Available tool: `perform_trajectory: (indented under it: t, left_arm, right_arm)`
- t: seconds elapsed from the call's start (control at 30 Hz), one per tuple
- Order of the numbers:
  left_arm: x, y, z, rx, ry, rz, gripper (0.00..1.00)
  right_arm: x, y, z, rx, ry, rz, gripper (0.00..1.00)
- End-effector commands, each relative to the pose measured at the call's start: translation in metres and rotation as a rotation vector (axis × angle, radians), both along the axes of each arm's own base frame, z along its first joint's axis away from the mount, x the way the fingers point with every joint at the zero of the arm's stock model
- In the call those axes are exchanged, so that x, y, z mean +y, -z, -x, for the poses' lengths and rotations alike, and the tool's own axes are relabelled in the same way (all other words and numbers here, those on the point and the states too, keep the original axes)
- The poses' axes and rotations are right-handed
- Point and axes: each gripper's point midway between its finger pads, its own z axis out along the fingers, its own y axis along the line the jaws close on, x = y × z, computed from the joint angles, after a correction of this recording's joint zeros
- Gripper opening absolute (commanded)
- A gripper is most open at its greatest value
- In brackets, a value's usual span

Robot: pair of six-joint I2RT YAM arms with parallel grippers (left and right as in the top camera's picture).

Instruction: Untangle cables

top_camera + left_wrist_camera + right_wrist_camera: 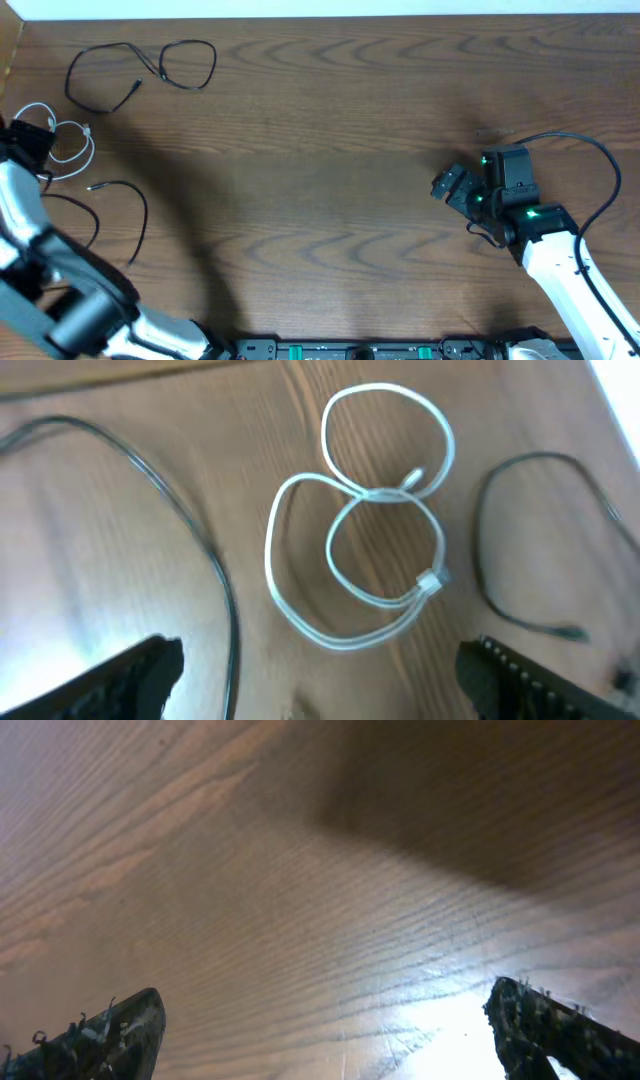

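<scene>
Three cables lie apart at the table's left end. One black cable (140, 70) loops at the far left, the white cable (72, 140) is coiled below it, and a second black cable (125, 210) curves nearer the front. My left gripper (42, 148) hovers by the white coil. In the left wrist view it is open (320, 685), and the white cable (370, 540) lies on the wood just ahead of the fingertips (130, 680), held by nothing. Black cables (190, 530) (520, 550) run along either side. My right gripper (462, 188) is open (330, 1040) over bare wood.
The wooden table (330, 150) ends at a pale far edge (330, 8) along the top, close to the far black cable. A thick black wire (600, 160) arcs from the right arm. The arms' base rail (360, 350) runs along the front edge.
</scene>
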Motion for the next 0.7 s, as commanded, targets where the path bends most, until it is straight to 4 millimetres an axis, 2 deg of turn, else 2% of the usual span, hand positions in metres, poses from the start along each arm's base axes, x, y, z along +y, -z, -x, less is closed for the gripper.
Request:
perform_trajectory:
  t: [0.0,0.03,0.07,0.1,0.13,0.23,0.27,0.33,0.47,0.5,0.57,0.67]
  left_arm:
    - [-0.027,-0.053,-0.001,-0.116,0.087,0.003,0.93]
    - [-0.055,-0.075,-0.017,-0.232,0.212,0.066,0.93]
    - [-0.073,-0.085,-0.026,-0.290,0.288,0.104,0.93]
    - [-0.084,-0.090,-0.031,-0.318,0.334,0.127,0.94]
    - [-0.108,-0.093,-0.042,-0.343,0.410,0.173,0.93]
    - [-0.156,-0.081,-0.053,-0.295,0.501,0.262,0.93]
    - [-0.185,-0.073,-0.055,-0.250,0.548,0.315,0.93]
    - [-0.230,-0.064,-0.058,-0.191,0.632,0.374,0.94]
    - [-0.320,-0.057,-0.056,-0.092,0.825,0.441,0.95]
    - [-0.329,-0.057,-0.054,-0.082,0.847,0.445,0.95]
    - [-0.363,-0.060,-0.043,-0.047,0.935,0.451,0.95]
    - [-0.385,-0.067,-0.027,-0.002,1.006,0.400,0.95]
  right_arm:
    - [-0.002,-0.001,-0.001,-0.007,-0.005,0.017,0.99]
    - [-0.002,-0.001,-0.001,-0.007,-0.005,0.017,0.99]
    - [-0.002,-0.001,-0.001,-0.007,-0.005,0.017,0.99]
    - [-0.002,-0.001,-0.001,-0.007,-0.004,0.017,0.99]
    - [-0.002,-0.001,-0.001,-0.007,-0.005,0.017,0.99]
    - [-0.002,-0.001,-0.001,-0.007,-0.005,0.017,0.99]
    - [-0.002,-0.001,-0.001,-0.007,-0.005,0.017,0.99]
    - [-0.002,-0.001,-0.001,-0.007,-0.004,0.017,0.99]
    - [-0.001,-0.003,-0.003,-0.012,0.021,-0.009,0.99]
    - [-0.001,-0.003,-0.003,-0.013,0.021,-0.009,0.99]
    - [0.002,-0.004,-0.004,-0.012,0.024,-0.030,0.99]
    - [0.010,-0.006,-0.003,-0.017,-0.024,-0.052,0.99]
